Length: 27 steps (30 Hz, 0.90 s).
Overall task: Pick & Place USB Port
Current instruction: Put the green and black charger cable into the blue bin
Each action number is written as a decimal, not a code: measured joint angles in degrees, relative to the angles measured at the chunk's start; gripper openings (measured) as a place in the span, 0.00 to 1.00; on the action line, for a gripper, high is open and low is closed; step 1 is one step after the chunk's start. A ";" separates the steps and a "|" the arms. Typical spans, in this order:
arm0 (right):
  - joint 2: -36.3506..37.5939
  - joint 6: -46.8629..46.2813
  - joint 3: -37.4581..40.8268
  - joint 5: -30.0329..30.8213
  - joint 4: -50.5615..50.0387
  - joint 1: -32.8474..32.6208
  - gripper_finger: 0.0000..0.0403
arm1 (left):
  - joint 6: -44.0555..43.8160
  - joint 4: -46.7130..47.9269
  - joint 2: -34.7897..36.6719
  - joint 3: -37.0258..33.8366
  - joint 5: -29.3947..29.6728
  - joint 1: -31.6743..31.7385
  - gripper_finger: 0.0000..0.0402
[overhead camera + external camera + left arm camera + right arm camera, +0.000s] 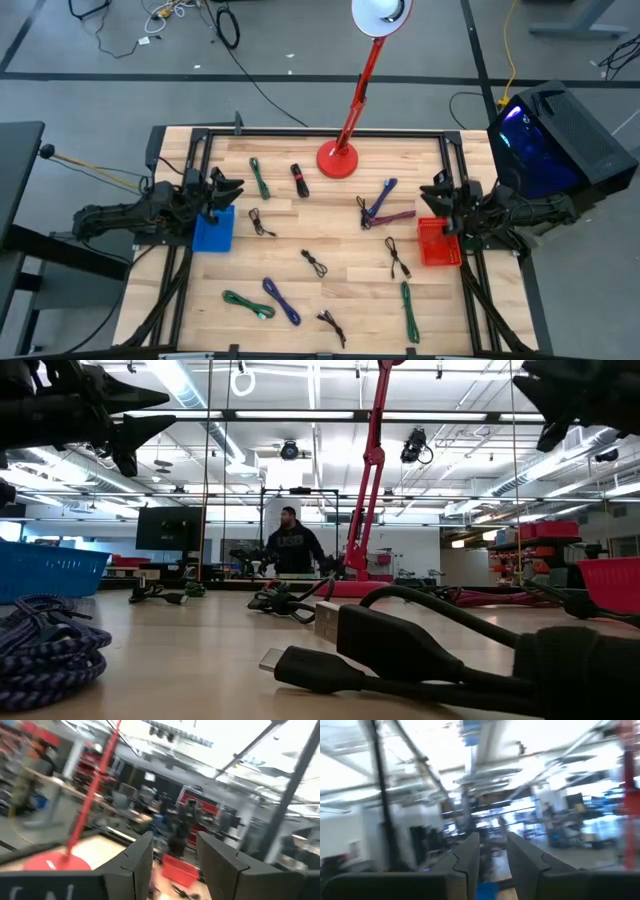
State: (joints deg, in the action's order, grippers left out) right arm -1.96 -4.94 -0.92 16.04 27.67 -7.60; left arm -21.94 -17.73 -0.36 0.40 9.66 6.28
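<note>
above the blue bin [212,231] at the worktop's [340,290] left edge hangs the left pincer [228,190], fingers spread and holding nothing, as its wrist view shows a clear gap between them. over the red bin [437,243] on the opposite edge hangs the right pincer [437,190], likewise spread with nothing between its fingers. both arms are raised well clear of the wood, so by my reading no pick is under way: the step in hand looks like the start of a cycle, choosing a cable. cables lie scattered across the middle of the worktop, among them a black cable [262,222] nearest the blue bin, a green cable [260,177] near the far rail, a purple-blue bundle [385,205] close to the red bin, and a black cable with plug [397,258] beside it. which one carries the usb plug i cannot tell. the next move calls for one arm to swing inward, descend over a cable's plug end and close squarely across it; the red lamp base [338,159] stands apart from those paths.
</note>
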 joint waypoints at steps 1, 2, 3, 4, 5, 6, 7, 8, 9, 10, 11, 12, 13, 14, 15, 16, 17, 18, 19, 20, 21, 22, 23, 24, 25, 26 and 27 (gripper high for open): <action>0.00 -0.07 0.02 2.35 -0.23 0.00 0.25 | 0.65 -0.13 0.02 0.00 2.13 -0.02 0.39; 0.00 -0.14 0.02 4.84 -0.53 0.00 0.25 | 0.89 0.15 0.00 0.00 5.09 0.00 0.39; -0.12 -0.15 0.00 6.95 -0.83 0.00 0.25 | 0.31 0.89 -0.20 -0.01 8.33 0.04 0.39; -0.43 -0.13 0.01 8.38 -1.23 0.02 0.25 | 0.07 1.71 -0.71 0.00 11.27 0.07 0.39; -0.82 -0.09 0.02 9.07 -1.88 0.05 0.25 | 0.06 3.09 -1.43 0.05 13.25 0.29 0.39; -1.30 0.03 0.01 9.10 -2.32 0.04 0.25 | -0.04 5.34 -2.39 0.28 14.28 0.72 0.39; -2.00 0.05 0.01 8.86 -2.47 0.04 0.25 | -0.41 8.33 -3.82 0.88 14.88 1.34 0.39; -2.83 0.06 0.00 8.72 -2.30 0.04 0.25 | -1.40 10.29 -5.54 1.47 15.14 2.12 0.39; -3.75 0.22 0.01 8.79 -2.09 0.07 0.25 | -2.19 11.37 -7.52 2.27 15.20 3.10 0.39; -4.69 0.78 0.02 8.95 -1.92 0.13 0.25 | -2.89 11.41 -9.80 3.29 15.31 4.23 0.39; -5.78 1.09 0.00 8.96 -1.53 0.30 0.25 | -2.96 11.32 -12.15 4.36 15.31 5.44 0.39; -6.87 1.36 0.01 8.97 -0.94 0.56 0.25 | -2.94 11.57 -14.78 5.62 15.26 6.66 0.39; -8.14 1.37 0.00 9.05 -0.04 0.83 0.25 | -2.91 11.88 -17.62 7.13 15.21 7.99 0.39; -9.46 1.37 0.02 9.04 0.87 1.16 0.25 | -2.72 12.18 -20.40 8.83 15.16 9.36 0.39; -10.74 1.32 0.02 8.94 1.69 1.46 0.25 | -2.31 12.38 -23.40 10.71 15.10 10.83 0.39; -12.13 1.12 0.01 8.66 2.86 1.70 0.25 | -1.59 13.00 -26.32 12.90 14.59 12.45 0.39; -13.51 1.07 0.02 8.41 4.25 1.91 0.25 | -1.24 14.02 -29.46 15.28 13.84 14.22 0.39; -14.77 1.08 0.02 8.41 5.43 2.01 0.25 | -1.05 15.76 -32.83 17.73 12.79 16.09 0.39; -16.11 1.16 0.00 8.39 6.68 2.09 0.25 | -1.01 18.24 -36.14 20.18 11.54 18.08 0.39; -17.41 1.39 0.02 8.23 8.06 2.19 0.25 | -0.99 21.08 -39.42 22.52 9.90 20.13 0.39; -18.75 1.85 0.00 7.72 9.63 2.31 0.25 | -0.95 23.36 -42.88 24.76 7.97 22.17 0.39; -20.04 2.23 0.02 7.12 11.39 2.36 0.25 | -0.95 25.43 -46.38 26.86 6.23 24.08 0.39; -21.27 2.52 0.01 6.52 13.28 2.36 0.25 | -0.94 27.46 -49.56 28.61 4.64 25.84 0.39; -22.52 2.74 0.01 5.86 15.30 2.36 0.25 | -0.93 29.16 -52.75 30.16 3.17 27.57 0.39; -23.59 2.96 0.01 5.23 16.99 2.36 0.25 | -0.92 30.37 -55.62 31.41 1.56 29.14 0.39; -24.53 3.39 0.00 4.84 18.36 2.36 0.25 | -0.89 30.75 -58.20 32.31 -0.01 30.56 0.39; -25.38 3.98 0.00 4.43 19.45 2.36 0.25 | -0.91 30.57 -60.83 33.20 -1.71 31.76 0.39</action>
State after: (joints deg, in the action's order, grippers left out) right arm -27.34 -0.95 -0.93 20.47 47.12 -5.23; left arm -22.85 12.84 -61.19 33.61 7.95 38.04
